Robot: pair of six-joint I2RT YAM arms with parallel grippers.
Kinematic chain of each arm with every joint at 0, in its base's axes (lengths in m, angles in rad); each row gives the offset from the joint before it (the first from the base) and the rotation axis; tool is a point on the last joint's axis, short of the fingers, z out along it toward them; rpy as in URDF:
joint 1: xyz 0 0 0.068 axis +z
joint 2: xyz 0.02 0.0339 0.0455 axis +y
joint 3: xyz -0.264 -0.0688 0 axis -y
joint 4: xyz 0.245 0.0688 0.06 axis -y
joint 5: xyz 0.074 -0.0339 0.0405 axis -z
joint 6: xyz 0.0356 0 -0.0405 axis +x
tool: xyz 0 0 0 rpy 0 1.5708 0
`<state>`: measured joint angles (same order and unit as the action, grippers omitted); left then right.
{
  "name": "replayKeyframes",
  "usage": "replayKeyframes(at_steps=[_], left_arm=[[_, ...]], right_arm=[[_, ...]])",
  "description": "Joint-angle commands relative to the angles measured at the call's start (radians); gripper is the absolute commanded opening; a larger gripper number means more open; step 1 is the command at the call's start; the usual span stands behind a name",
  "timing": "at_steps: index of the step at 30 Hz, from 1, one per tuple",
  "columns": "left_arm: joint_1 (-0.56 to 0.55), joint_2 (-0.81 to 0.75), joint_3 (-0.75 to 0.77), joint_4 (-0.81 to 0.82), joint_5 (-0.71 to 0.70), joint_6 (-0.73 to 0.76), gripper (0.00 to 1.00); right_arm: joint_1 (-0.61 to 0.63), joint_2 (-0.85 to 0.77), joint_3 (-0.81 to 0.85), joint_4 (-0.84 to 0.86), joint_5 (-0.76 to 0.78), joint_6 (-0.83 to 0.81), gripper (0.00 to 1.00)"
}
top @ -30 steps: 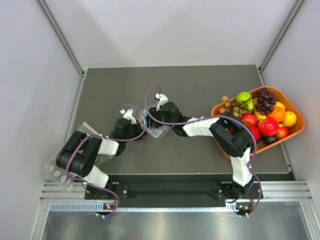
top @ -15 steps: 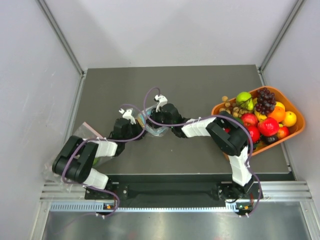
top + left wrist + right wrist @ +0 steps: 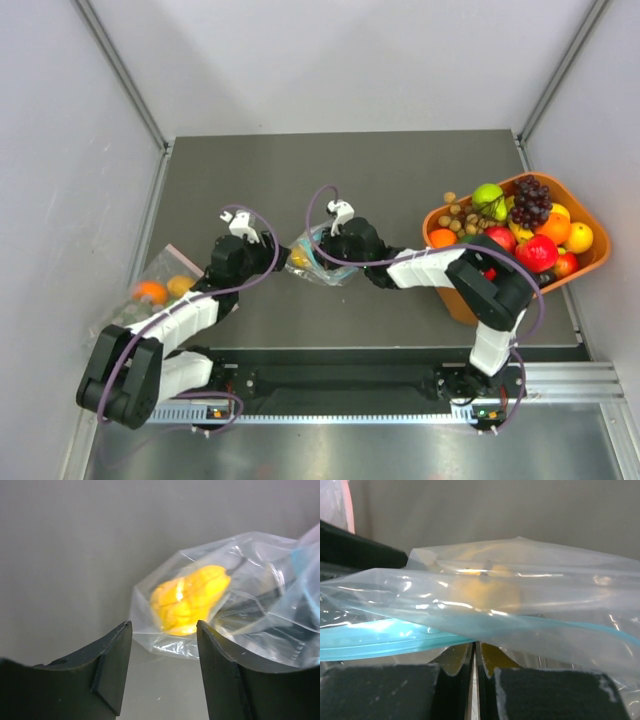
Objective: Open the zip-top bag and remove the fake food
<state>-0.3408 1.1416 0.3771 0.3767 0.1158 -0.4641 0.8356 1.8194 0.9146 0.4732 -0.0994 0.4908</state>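
The zip-top bag (image 3: 320,262) is clear and crinkly and lies at the table's middle, its teal zip strip (image 3: 380,640) running across the right wrist view. A yellow lemon (image 3: 190,597), part of the fake food, shows through the plastic near the bag's left end (image 3: 298,260). My right gripper (image 3: 332,250) is shut on the bag's mouth edge, with film pinched between its pads (image 3: 475,652). My left gripper (image 3: 162,630) stands open just left of the bag (image 3: 262,262), with the bag's clear film showing between its fingers.
A second clear bag (image 3: 150,293) with a pinkish edge strip and orange fruits lies at the table's left edge. An orange basket (image 3: 590,260) heaped with plastic fruit stands at the right edge. Grey walls close in both sides.
My left gripper opened, let go of the bag and drew back to the left. My right gripper shut on the bag's mouth and shifted slightly right with it.
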Motion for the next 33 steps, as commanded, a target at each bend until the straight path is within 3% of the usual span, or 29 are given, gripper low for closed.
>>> replayKeyframes(at_steps=[1,9,14,26,33], left_arm=[[0.006,-0.003,-0.016,0.027,0.042,0.008,0.61],[0.006,0.052,-0.086,0.197,0.194,-0.021,0.62],[0.006,0.09,-0.133,0.361,0.219,-0.067,0.63],[0.008,0.113,-0.116,0.269,0.12,-0.051,0.62],[0.008,0.155,-0.122,0.375,0.162,-0.088,0.63]], right_arm=[[0.013,-0.092,-0.029,0.01,0.0,-0.001,0.0],[0.003,-0.131,-0.037,0.021,-0.078,0.043,0.0],[-0.003,-0.129,-0.045,0.039,-0.132,0.071,0.0],[-0.038,-0.167,-0.071,0.064,-0.22,0.126,0.0],[-0.036,-0.149,-0.063,0.087,-0.279,0.164,0.0]])
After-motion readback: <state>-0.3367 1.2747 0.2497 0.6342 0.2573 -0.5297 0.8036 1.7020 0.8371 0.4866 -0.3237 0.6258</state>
